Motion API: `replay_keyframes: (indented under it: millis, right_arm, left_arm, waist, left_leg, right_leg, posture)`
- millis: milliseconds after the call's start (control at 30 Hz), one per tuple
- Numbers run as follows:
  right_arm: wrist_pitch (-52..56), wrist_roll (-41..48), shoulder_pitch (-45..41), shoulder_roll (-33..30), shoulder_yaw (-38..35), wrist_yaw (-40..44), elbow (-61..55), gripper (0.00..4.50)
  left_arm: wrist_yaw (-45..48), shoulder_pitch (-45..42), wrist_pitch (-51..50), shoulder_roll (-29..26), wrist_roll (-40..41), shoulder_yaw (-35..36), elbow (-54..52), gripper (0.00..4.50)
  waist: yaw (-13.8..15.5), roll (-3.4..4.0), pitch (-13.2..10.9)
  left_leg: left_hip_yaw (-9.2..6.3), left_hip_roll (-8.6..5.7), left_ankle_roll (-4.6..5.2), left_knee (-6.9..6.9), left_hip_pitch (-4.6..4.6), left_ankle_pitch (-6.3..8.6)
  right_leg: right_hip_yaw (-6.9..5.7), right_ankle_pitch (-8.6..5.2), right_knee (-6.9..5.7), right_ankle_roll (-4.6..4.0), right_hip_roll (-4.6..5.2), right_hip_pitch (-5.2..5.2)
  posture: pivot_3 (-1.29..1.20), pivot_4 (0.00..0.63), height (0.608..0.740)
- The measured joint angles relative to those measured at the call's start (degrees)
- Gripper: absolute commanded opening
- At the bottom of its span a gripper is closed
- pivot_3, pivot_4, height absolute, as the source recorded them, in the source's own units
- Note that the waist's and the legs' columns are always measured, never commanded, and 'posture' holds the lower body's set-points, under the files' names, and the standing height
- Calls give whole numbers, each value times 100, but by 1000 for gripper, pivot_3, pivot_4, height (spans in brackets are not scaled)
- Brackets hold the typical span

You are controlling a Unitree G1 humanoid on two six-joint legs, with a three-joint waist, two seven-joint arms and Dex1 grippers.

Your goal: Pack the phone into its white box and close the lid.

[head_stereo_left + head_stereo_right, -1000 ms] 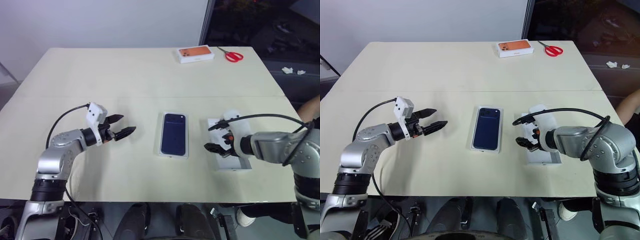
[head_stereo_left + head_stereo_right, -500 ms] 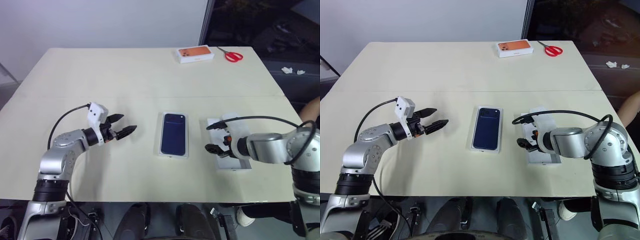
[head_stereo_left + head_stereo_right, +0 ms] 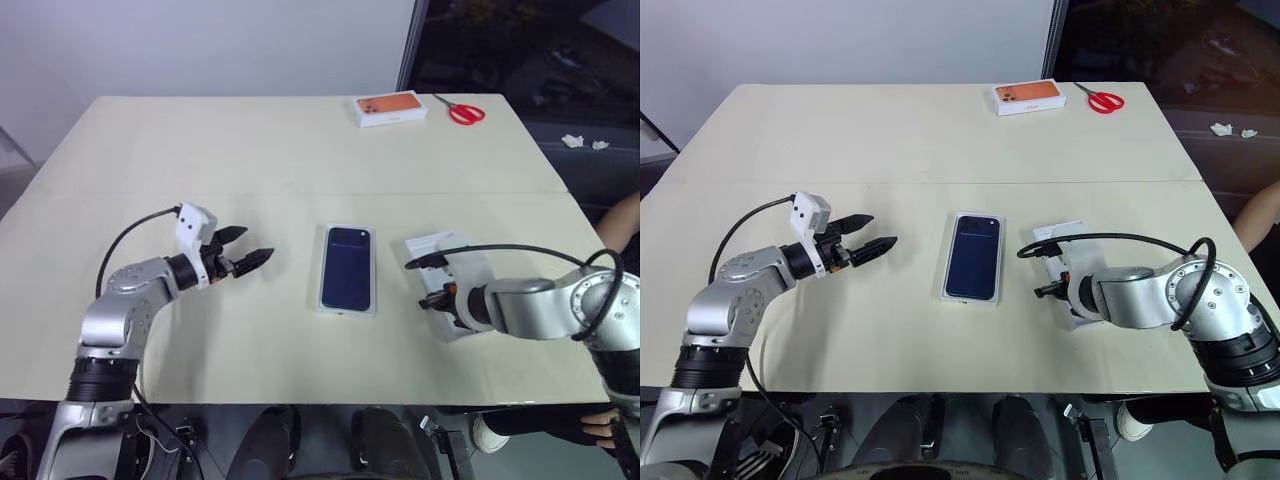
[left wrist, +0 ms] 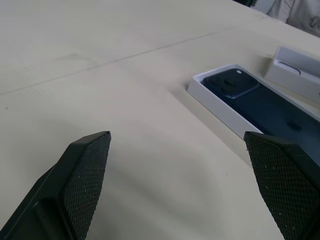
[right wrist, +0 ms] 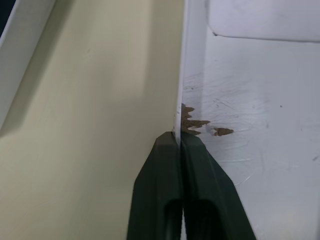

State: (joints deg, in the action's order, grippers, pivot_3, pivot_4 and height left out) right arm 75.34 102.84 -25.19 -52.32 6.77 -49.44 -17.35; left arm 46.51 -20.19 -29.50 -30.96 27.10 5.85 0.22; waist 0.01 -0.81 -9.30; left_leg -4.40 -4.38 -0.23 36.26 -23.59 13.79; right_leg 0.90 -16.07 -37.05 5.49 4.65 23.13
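Phone [image 3: 346, 268] lying in white box [image 3: 322, 300] mid-worktop [image 3: 250, 150].
Right hand [image 5: 181, 142] pinches the lid [image 3: 432, 244] wall; left hand [image 3: 248, 256] released, spread wide.

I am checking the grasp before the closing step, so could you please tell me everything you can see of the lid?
The lid is a white rectangular cardboard cover lying open side up on the table, to the right of the white box with the phone in it. Its inside is plain white with scuffs and a small brown torn patch at the wall. It sits slightly askew to the white box. The right gripper is shut on its thin side wall, one finger on either side.
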Motion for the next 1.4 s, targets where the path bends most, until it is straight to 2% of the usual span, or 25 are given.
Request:
replay_keyframes:
  millis: [233,367,500,700,1067,1400]
  right_arm:
    - [-672,64,-543,117,116,-214,576,42]
    - [-1018,0,-956,628,-17,397,509,42]
    - [-1417,377,-1049,1129,-106,775,557,42]
    - [-2204,734,-1546,2342,-551,1365,1185,42]
    - [-2372,830,-1308,4064,-518,2259,1658,42]
    - [-2267,303,-873,4617,-335,3027,1830,42]
  left_arm:
    - [-36,25,-110,-11,90,28,-15,4500]
    - [-39,16,-142,-13,108,30,-23,4500]
    - [-54,15,-109,-27,109,138,-22,4500]
    - [-63,43,395,-36,119,478,-88,4500]
    - [-99,208,260,-91,693,1072,-473,4500]
    - [-175,552,122,-139,842,1052,-814,4500]
  waist:
    - [-85,1,-2]
    - [-92,2,-4]
    - [-71,-2,-8]
    - [-89,-5,-11]
    - [-98,-1,-13]
    - [-109,2,-13]
  left_leg:
    - [4,3,2,-4,0,-1]
    - [7,14,2,-9,0,-1]
    - [8,13,2,-2,0,-1]
    - [9,15,2,-9,0,-1]
    - [10,13,1,-8,0,-1]
    - [10,13,0,-11,0,-2]
  right_leg:
    - [2,0,-1,0,-5,5]
    - [3,0,-1,1,-15,9]
    - [3,0,-1,1,-12,6]
    - [5,1,-2,1,-14,13]
    - [10,1,-10,0,-13,21]
    - [12,1,-13,0,-14,24]
  posture:
    - [0,150,740]
    - [0,150,740]
    - [0,150,740]
    - [0,150,740]
    - [0,150,740]
    - [0,150,740]
